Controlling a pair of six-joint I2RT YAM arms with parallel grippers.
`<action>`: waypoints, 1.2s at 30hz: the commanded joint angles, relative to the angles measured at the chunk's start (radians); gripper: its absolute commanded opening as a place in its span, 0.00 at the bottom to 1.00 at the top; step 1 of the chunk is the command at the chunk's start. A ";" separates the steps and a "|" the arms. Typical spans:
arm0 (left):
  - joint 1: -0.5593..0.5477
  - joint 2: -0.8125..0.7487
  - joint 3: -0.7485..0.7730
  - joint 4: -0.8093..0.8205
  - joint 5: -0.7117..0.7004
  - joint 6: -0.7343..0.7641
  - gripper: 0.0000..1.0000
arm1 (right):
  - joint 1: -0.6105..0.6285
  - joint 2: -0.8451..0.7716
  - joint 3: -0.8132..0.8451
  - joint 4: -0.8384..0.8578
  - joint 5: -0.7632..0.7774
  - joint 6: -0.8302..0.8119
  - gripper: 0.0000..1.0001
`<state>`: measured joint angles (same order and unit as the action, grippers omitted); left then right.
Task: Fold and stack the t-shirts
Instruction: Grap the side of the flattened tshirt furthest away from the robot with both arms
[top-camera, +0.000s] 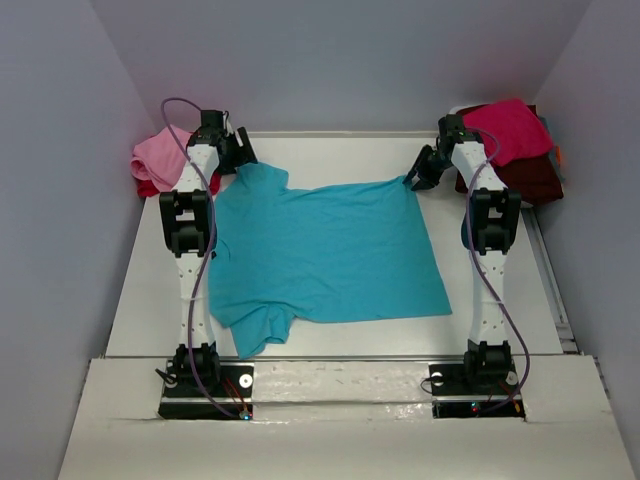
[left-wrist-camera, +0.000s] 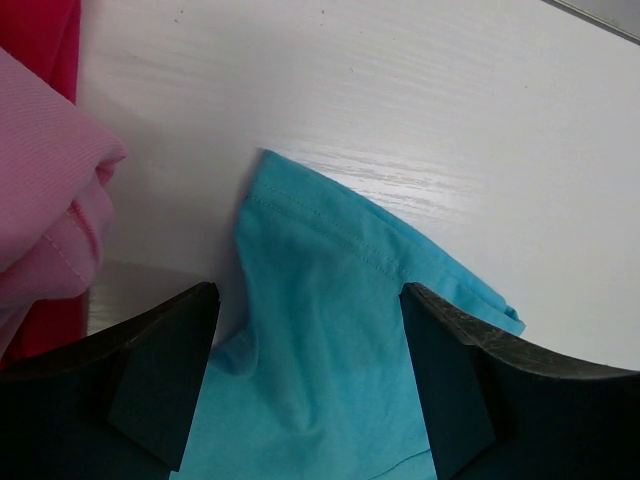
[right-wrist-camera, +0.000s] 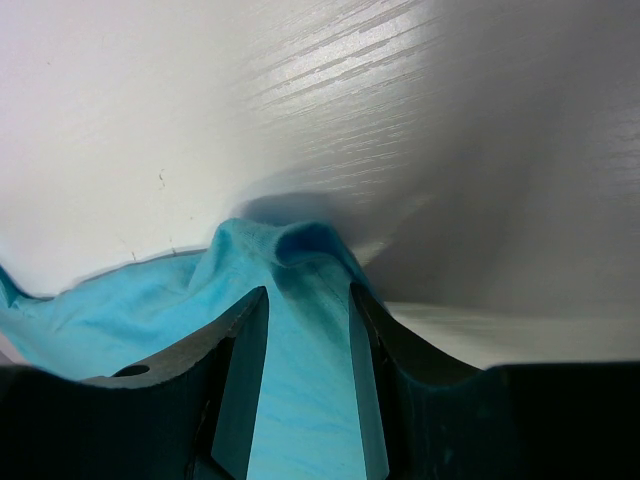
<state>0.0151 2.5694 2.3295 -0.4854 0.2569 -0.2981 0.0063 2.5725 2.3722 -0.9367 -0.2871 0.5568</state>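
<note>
We find the turquoise t-shirt (top-camera: 330, 250) spread nearly flat across the middle of the table (top-camera: 330, 160). One sleeve reaches toward the far left corner and the other toward the near edge (so the shirt lies sideways to the arms).

The right gripper (right-wrist-camera: 308, 300) is partly open at the shirt's far right hem corner. The cloth rises in a small peaked ridge between its fingers, which we read as preparation for a hold meant to lift that corner.

The left gripper (left-wrist-camera: 310, 300) hangs over the far sleeve (left-wrist-camera: 330, 230). Its jaws stand wide, with the sleeve cloth lying between them unpinched. We judge it is placed for a matching grasp, so both far corners can be carried over in one fold.

The turquoise fabric is thin, matte jersey with a double-stitched hem and slack wrinkles.

At the far left corner a finely ribbed pink t-shirt (top-camera: 155, 155) lies bunched on a red t-shirt (left-wrist-camera: 45, 40). At the far right corner a crimson t-shirt (top-camera: 510, 130) sits on a dark maroon t-shirt (top-camera: 535, 180). We cannot tell whether either heap is folded.
</note>
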 joint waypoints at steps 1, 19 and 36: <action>0.005 -0.069 -0.021 -0.002 0.004 -0.004 0.84 | -0.039 -0.038 0.007 0.027 0.085 -0.005 0.44; 0.023 -0.106 -0.065 -0.047 -0.007 0.020 0.78 | -0.048 -0.066 0.006 0.120 0.160 0.003 0.44; 0.032 -0.106 -0.065 -0.056 -0.013 0.027 0.77 | -0.048 -0.100 -0.034 0.187 0.189 -0.015 0.54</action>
<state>0.0338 2.5401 2.2814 -0.5056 0.2546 -0.2897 0.0078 2.5534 2.3394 -0.8448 -0.2241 0.5415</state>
